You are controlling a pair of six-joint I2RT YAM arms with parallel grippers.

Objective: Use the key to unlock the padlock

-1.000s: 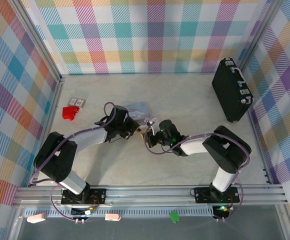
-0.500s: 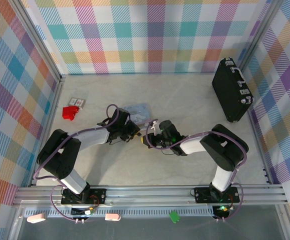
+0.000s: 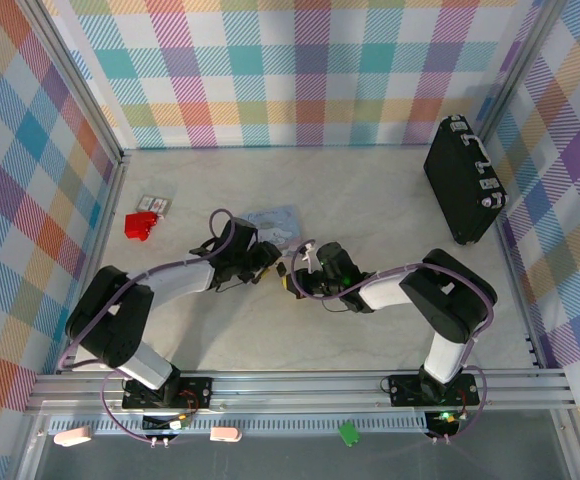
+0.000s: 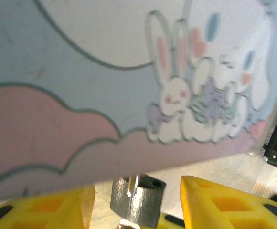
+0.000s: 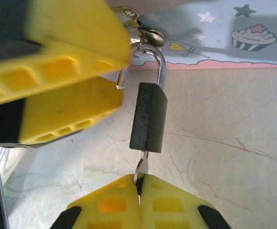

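— Where does the padlock (image 5: 149, 117) lie from the right pincer (image 5: 139, 185)?

— Dead ahead of it. That pincer is clamped together on the key (image 5: 141, 168), and the blade runs from the fingertips straight into the bottom of the black body. Key, body and shackle (image 5: 158, 59) form one line pointing away from the pincer toward the pastel tin (image 5: 215, 38), where the shackle hooks onto the tin's catch.

— So the long axis is the pincer's own?

— Nearly, with a slight lean. I judge the twist about that line is already done, as the shackle has sprung open.

— And the left pincer (image 4: 137, 187)?

— Its fingers are apart, one either side of the padlock body, with a gap showing on both sides in the left wrist view. It comes in from the left, across the lock's line.

— Is the lock resting on the surface (image 5: 224, 143)?

— I cannot tell; it hangs low beside the tin's edge, just over the marbled top.

— Which arm matters?

— The right one, as it has the key.
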